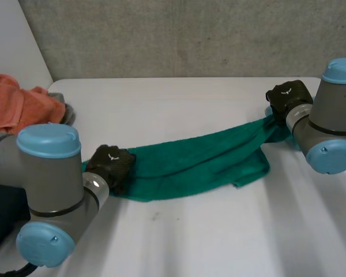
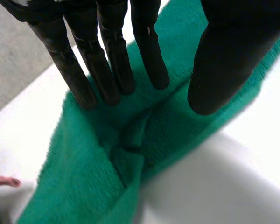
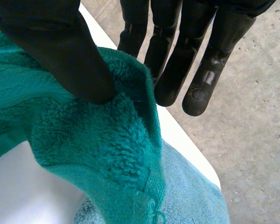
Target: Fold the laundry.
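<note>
A green towel [image 1: 190, 164] lies stretched in a loose band across the white table [image 1: 207, 242]. My left hand [image 1: 111, 164] is at the towel's near-left end. In the left wrist view its fingers [image 2: 107, 60] are straight and the thumb stands apart, just over the rumpled green towel [image 2: 84, 177], gripping nothing. My right hand [image 1: 288, 98] holds the far-right end, lifted off the table. In the right wrist view its thumb [image 3: 56, 51] pinches a corner of the green towel [image 3: 107, 154] against the fingers.
A crumpled orange towel [image 1: 17, 104] lies at the back left by a dark round rim [image 1: 68, 112]. A light-blue cloth [image 3: 191, 196] lies under the right hand at the table's edge. Something dark blue [image 1: 0, 216] sits at the near left.
</note>
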Controlling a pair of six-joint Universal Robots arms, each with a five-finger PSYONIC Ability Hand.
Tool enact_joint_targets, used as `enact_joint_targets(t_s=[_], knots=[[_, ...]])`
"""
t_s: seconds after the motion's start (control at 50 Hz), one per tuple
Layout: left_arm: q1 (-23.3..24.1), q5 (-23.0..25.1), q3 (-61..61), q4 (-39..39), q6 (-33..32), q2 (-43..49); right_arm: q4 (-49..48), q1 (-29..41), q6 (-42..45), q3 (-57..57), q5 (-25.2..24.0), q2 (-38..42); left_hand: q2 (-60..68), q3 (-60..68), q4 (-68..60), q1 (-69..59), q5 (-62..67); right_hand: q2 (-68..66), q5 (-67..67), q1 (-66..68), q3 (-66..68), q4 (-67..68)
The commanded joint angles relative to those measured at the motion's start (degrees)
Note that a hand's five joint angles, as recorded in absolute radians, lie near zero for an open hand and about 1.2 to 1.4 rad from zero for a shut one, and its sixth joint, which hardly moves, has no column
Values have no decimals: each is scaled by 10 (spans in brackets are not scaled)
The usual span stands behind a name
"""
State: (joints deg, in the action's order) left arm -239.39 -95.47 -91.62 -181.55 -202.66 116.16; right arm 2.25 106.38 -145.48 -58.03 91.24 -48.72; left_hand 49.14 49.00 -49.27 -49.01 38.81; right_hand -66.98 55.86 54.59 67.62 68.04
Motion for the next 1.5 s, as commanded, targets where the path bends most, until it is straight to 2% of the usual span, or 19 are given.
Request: enact_joint_targets(t_s=[0.02, 0.1, 0.24, 0.56, 0.74, 0.82, 0.84, 0.88, 0.92, 1.0, 1.14, 1.24, 1.4, 1.5], knots=[[-21, 1, 30, 1, 0, 45, 2, -1, 0, -19, -3, -10, -44, -42, 45, 43, -40, -130, 141, 254, 124, 120], [-39, 1, 65, -4, 0, 79, 2, -1, 0, -34, -5, -20, -120, -118, 121, 119, -116, -130, 141, 254, 124, 120], [-61, 1, 134, -5, -4, 131, 1, 1, 1, -59, -6, -33, -122, -120, 123, 121, -118, -130, 141, 254, 124, 120], [-70, 5, 199, -34, -133, 188, -1, 14, 3, -86, -16, -34, -122, -120, 123, 121, -118, -130, 141, 254, 124, 120], [-70, 6, 224, -34, -136, 208, -1, 14, 5, -84, -21, -31, -102, -100, 103, 100, -98, -130, 141, 254, 124, 120], [-70, 6, 232, -33, -136, 214, -1, 13, 5, -86, -21, -31, -29, -28, 31, 28, -26, -130, 141, 254, 124, 120], [-71, 7, 234, -33, -135, 214, -1, 14, 5, -86, -21, -31, 56, 57, -54, -57, 59, -130, 141, 254, 124, 120], [-71, 6, 235, -32, -135, 214, -1, 13, 5, -86, -21, -31, 125, 127, -124, -126, 128, -130, 141, 254, 124, 120], [-71, 6, 235, -31, -134, 212, -1, 13, 5, -87, -21, -31, 290, 291, -288, -291, 293, -130, 141, 254, 124, 120], [-66, 5, 232, -29, -129, 202, -1, 10, 5, -86, -20, -33, 309, 310, -307, -310, 312, -130, 141, 254, 124, 120], [-64, 5, 217, -25, -93, 122, 3, 8, 5, -82, -19, -47, 309, 310, -307, -310, 312, -130, 141, 254, 124, 120], [-69, 5, 212, 1, -57, 33, 42, 9, 9, -75, -26, -102, 309, 310, -307, -310, 312, -130, 141, 254, 124, 120], [-97, 21, 217, 66, -22, -146, 207, -6, 39, -6, -86, -212, 309, 310, -307, -310, 312, -130, 141, 254, 124, 120], [-128, 34, 216, 100, -19, -230, 305, -64, 65, 55, -120, -278, 309, 310, -307, -310, 312, -130, 141, 254, 124, 120]])
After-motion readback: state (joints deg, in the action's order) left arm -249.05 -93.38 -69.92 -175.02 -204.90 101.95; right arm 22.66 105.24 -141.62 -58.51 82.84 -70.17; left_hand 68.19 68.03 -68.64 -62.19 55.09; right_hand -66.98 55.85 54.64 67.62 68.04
